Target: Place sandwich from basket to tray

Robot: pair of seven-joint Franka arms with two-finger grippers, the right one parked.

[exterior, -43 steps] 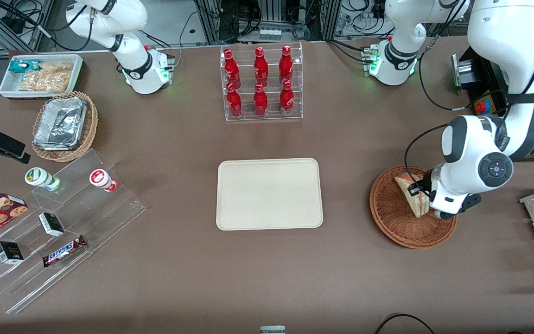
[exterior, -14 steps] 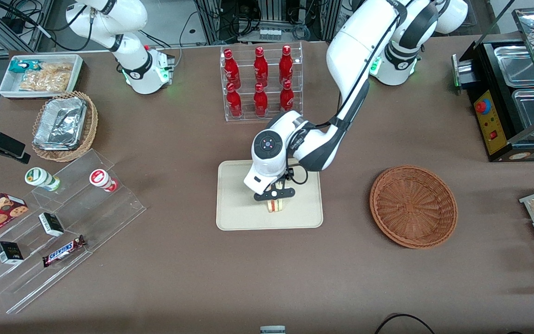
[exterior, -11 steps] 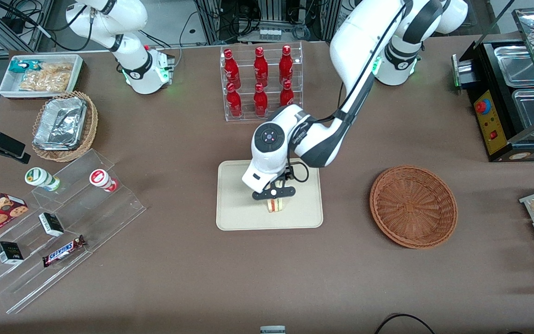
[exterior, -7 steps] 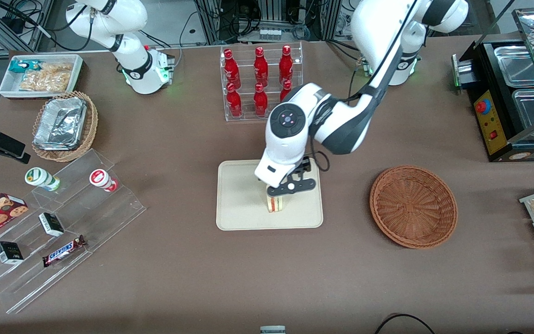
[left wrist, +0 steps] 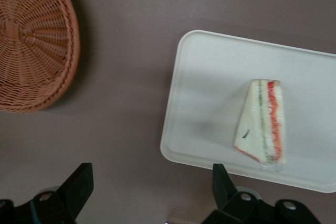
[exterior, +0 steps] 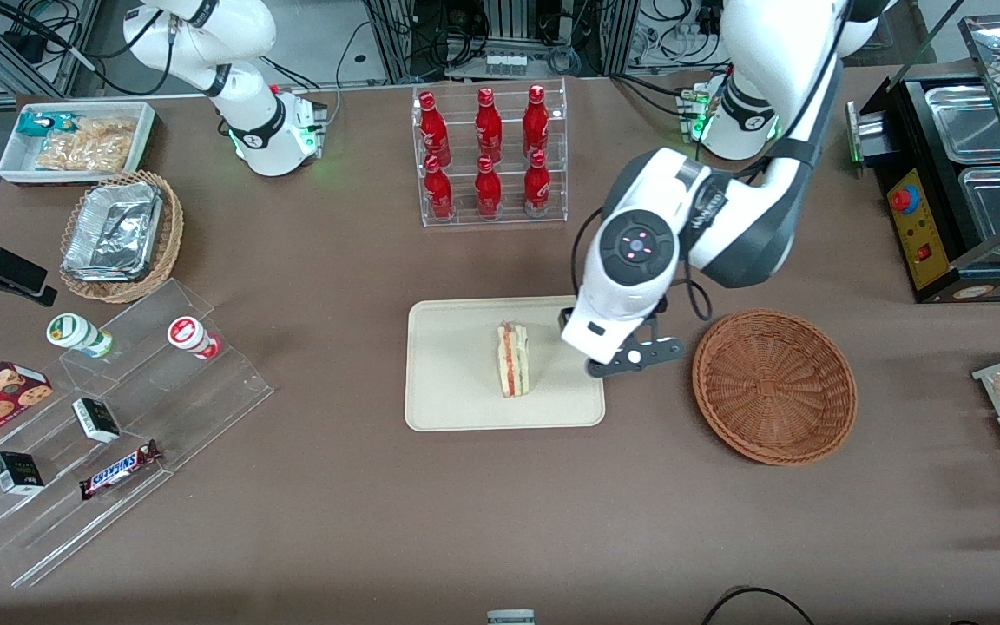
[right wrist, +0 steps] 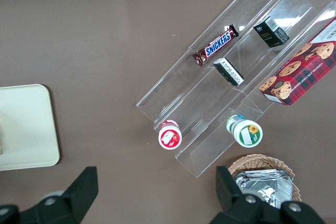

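Note:
The sandwich [exterior: 513, 359] stands on its edge on the cream tray [exterior: 452, 391], its red, orange and green filling showing; it also shows in the left wrist view [left wrist: 262, 121] on the tray [left wrist: 210, 77]. The reddish-brown basket [exterior: 774, 386] is empty, also seen in the left wrist view [left wrist: 31, 40]. My left gripper [exterior: 630, 358] is open and empty, raised above the table between the tray's edge and the basket; its fingertips [left wrist: 79, 182] frame bare table.
A rack of red bottles [exterior: 490, 154] stands farther from the front camera than the tray. Toward the parked arm's end lie a clear stepped shelf with snacks [exterior: 109, 417], a tan basket with a foil container [exterior: 118, 234] and a white bin [exterior: 75, 143]. A black appliance [exterior: 960, 174] stands toward the working arm's end.
The gripper let go of the sandwich on the tray, rose and moved away toward the basket. The sandwich stays standing on the tray.

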